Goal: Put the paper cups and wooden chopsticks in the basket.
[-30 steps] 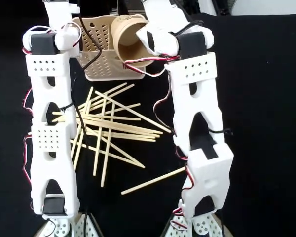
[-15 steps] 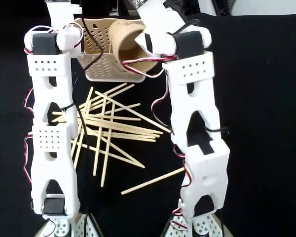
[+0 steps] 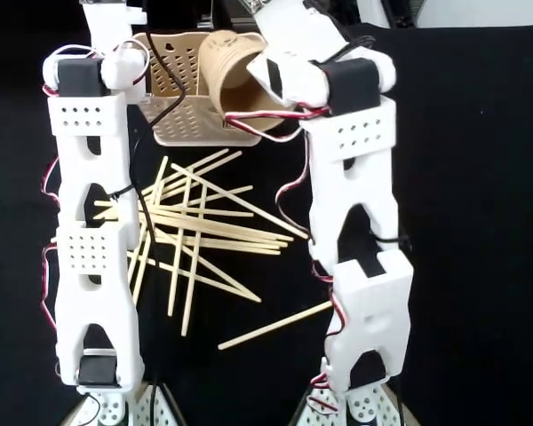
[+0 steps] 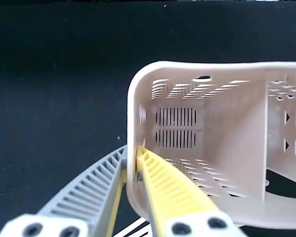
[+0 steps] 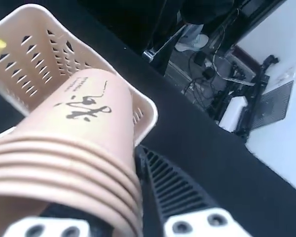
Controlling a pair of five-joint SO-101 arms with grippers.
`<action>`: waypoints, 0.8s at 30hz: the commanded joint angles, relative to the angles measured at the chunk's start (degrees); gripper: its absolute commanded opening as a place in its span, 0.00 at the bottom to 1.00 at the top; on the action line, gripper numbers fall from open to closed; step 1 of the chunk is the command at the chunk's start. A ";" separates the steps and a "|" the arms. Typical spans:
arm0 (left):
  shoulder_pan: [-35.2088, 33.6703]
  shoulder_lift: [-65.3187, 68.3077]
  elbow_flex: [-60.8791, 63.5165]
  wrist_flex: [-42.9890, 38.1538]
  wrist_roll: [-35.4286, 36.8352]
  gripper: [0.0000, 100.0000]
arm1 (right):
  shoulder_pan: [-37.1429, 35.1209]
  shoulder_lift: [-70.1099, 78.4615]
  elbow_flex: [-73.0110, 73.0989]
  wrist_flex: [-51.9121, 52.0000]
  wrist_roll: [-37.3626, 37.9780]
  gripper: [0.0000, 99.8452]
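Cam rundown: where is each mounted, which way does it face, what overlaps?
High view: fixed above the table, looking down on chopsticks, basket, left arm and right arm.
Left wrist view: on the left arm's wrist, facing into the basket; the left gripper clamps its wall.
Right wrist view: on the right arm's wrist, facing past the cups to the basket; the right gripper holds the cups.
Shared: the basket is in all three; the cups in high and right wrist views.

Stack of tan paper cups (image 3: pixel 231 71) nested, tilted sideways over beige perforated plastic basket (image 3: pixel 195 124), perhaps touching its rim, pale wooden chopsticks (image 3: pixel 204 222) scattered crisscross on black tabletop (image 3: pixel 462 222) just beside the basket
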 commanded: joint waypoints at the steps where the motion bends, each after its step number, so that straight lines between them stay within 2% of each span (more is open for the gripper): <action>1: 1.19 0.53 1.63 1.05 0.62 0.03 | -0.79 -0.40 5.93 -6.07 0.62 0.01; 4: 1.45 0.53 1.45 1.05 0.70 0.03 | -0.44 -0.48 10.15 -7.91 0.62 0.01; 17: 1.98 0.53 1.63 1.05 0.88 0.03 | 0.18 -0.48 10.59 -8.62 1.85 0.02; 22: 1.80 0.53 1.63 1.14 1.41 0.03 | 0.70 -0.84 10.59 -9.23 1.85 0.13; 24: 1.80 0.53 1.63 1.14 1.41 0.03 | 1.05 -0.57 10.59 -9.23 1.85 0.13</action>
